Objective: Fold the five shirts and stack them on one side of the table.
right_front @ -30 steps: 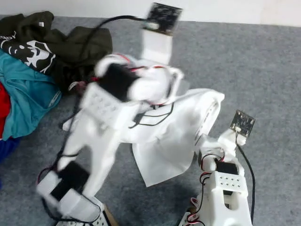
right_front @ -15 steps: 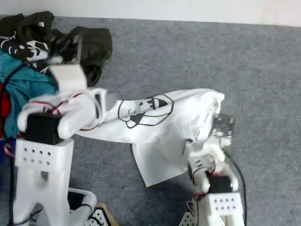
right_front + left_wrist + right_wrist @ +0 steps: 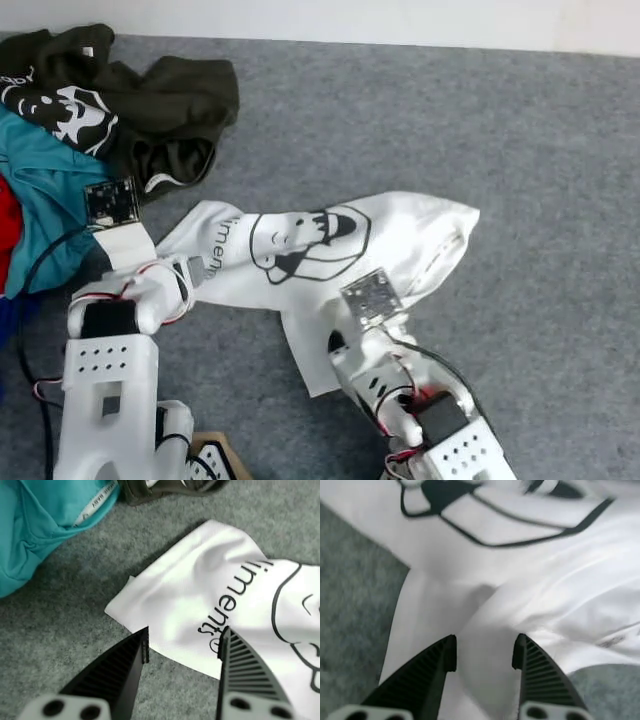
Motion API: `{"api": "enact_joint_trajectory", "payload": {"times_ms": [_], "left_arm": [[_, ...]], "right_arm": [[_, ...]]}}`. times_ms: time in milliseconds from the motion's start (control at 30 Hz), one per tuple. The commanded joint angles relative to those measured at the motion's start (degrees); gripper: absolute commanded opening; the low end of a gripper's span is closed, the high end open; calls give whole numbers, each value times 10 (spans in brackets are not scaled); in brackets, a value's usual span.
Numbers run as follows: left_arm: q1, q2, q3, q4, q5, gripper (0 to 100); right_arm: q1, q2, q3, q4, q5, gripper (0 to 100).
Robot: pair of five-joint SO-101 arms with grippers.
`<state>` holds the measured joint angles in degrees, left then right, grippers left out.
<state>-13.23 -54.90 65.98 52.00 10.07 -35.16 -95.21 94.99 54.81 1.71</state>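
Hovering left tool (image 3: 182,647) and right tool (image 3: 485,652), both spread and empty, over white shirt (image 3: 330,250) lying rumpled at the middle of the tabletop (image 3: 520,120). Judging it light, limp, apt to bunch; favouring pinching hem corners.

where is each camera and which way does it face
High view: fixed above the table, looking down at the white shirt and shirt pile; left arm and right arm show.
Left wrist view: on the left arm's wrist, looking down past the open left gripper at the white shirt's edge and a teal shirt.
Right wrist view: on the right arm's wrist, looking down past the open right gripper at the white shirt.
Shared: the white shirt, in all three.
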Motion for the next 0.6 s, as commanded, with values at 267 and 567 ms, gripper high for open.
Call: {"api": "enact_joint_trajectory", "payload": {"times_ms": [267,567], "left_arm": [[20,84,0,-55,18,235],[21,292,-83,-78,18,233]], "right_arm": [[143,58,-147,-19,3,194],[110,57,-63,-30,7,194]]}}
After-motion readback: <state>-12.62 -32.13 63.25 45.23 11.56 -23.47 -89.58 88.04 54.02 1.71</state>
